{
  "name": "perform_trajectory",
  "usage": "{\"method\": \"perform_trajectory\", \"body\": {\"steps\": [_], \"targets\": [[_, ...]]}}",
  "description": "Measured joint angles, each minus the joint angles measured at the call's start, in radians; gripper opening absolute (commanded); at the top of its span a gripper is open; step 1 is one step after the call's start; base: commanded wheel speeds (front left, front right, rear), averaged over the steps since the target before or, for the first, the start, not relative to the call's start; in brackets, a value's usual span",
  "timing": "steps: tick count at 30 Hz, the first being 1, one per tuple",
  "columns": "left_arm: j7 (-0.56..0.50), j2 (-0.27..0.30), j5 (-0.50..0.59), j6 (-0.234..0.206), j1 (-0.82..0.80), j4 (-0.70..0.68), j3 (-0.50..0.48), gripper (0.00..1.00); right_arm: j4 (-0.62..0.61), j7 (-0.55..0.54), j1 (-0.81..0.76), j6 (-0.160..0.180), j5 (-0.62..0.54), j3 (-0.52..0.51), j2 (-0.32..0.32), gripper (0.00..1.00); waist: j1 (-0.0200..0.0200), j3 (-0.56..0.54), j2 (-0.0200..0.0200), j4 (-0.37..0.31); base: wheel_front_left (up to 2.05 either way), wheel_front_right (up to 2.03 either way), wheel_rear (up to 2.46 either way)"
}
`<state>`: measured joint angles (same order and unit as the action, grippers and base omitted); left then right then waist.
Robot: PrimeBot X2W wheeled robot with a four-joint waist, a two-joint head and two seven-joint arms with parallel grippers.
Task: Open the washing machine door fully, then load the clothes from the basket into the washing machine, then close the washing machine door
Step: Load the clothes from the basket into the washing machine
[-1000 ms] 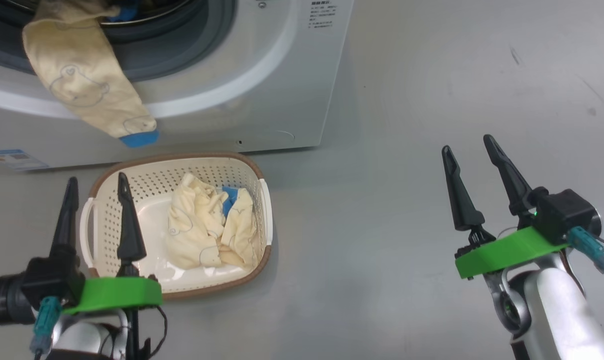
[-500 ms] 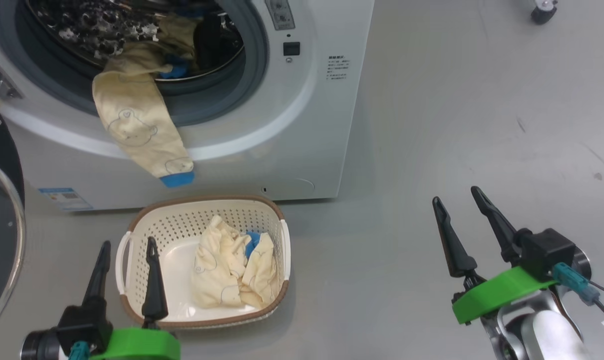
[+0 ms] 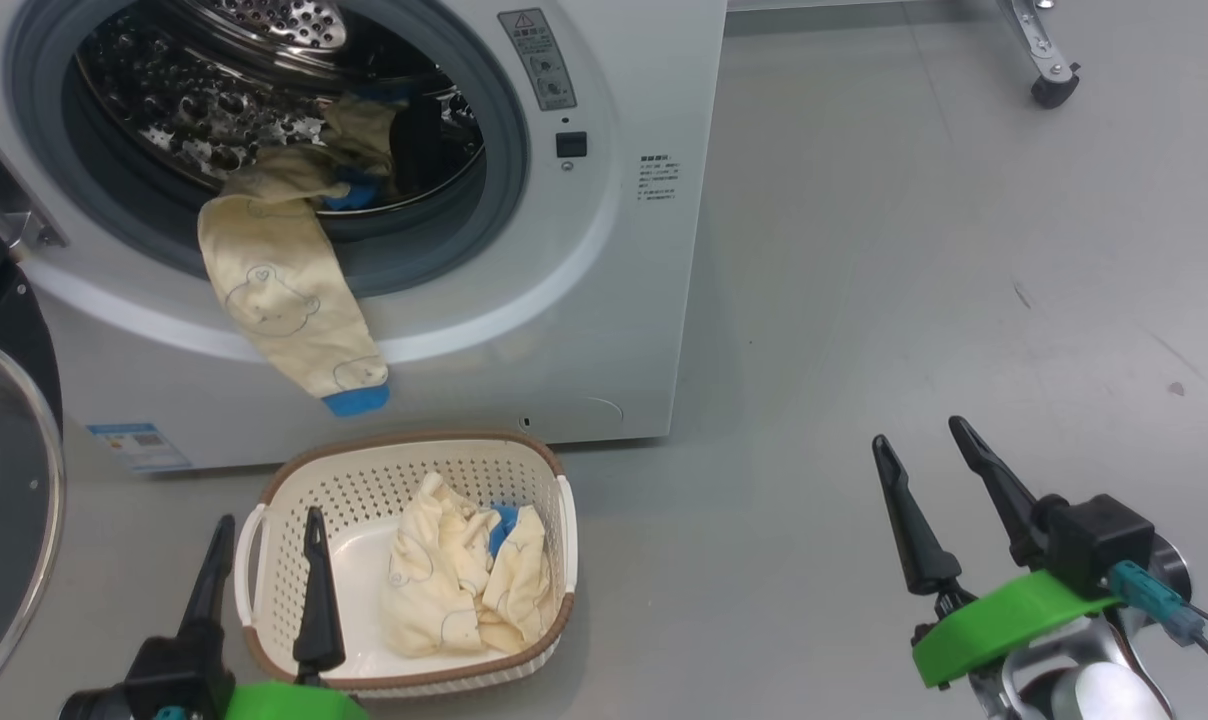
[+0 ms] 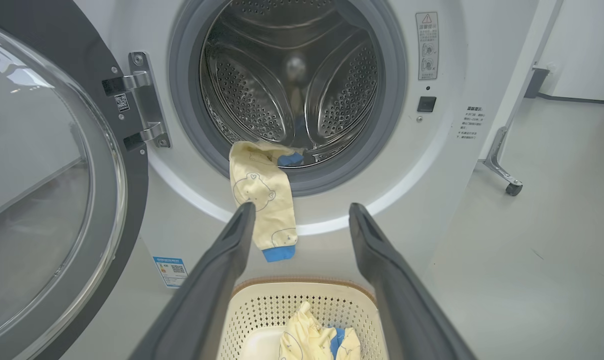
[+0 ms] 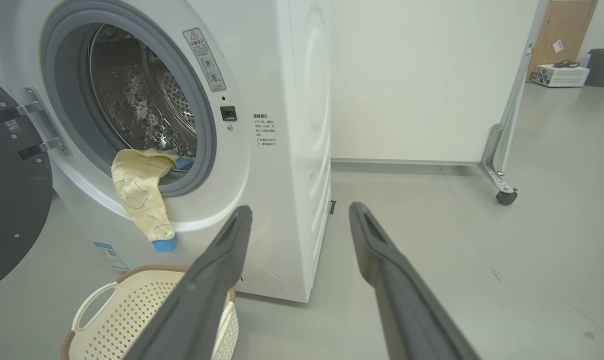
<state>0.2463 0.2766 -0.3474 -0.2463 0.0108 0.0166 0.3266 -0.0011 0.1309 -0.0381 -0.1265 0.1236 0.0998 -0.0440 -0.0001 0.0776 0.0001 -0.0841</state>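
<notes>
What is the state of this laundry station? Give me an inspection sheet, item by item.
Surface: grey floor, faint scuffs.
Job's things: washing machine door swung open; one cream garment hangs out of the washing machine over its gasket; clothes lie in the basket.
Clutter: nothing seen.
Grippers: left gripper open, empty, by the basket; right gripper open, empty, above floor.
Cables: teal plug with dark lead at right wrist.
Surroundings: white wheeled panel, distant bin.

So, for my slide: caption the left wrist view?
Open left gripper faces the washing machine, a garment draped from its drum.
</notes>
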Motion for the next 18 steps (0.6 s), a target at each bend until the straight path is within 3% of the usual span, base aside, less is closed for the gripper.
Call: {"method": "perform_trajectory", "body": {"steps": [18], "targets": [[-0.009,0.0,0.0,0.0,-0.001,-0.003,0.014,1.0,-0.014,-0.005,0.0,0.0,0.008,-0.006,0.0,1.0,0.0002,0.018,0.0,0.009,0.0,0.0,0.0]]}}
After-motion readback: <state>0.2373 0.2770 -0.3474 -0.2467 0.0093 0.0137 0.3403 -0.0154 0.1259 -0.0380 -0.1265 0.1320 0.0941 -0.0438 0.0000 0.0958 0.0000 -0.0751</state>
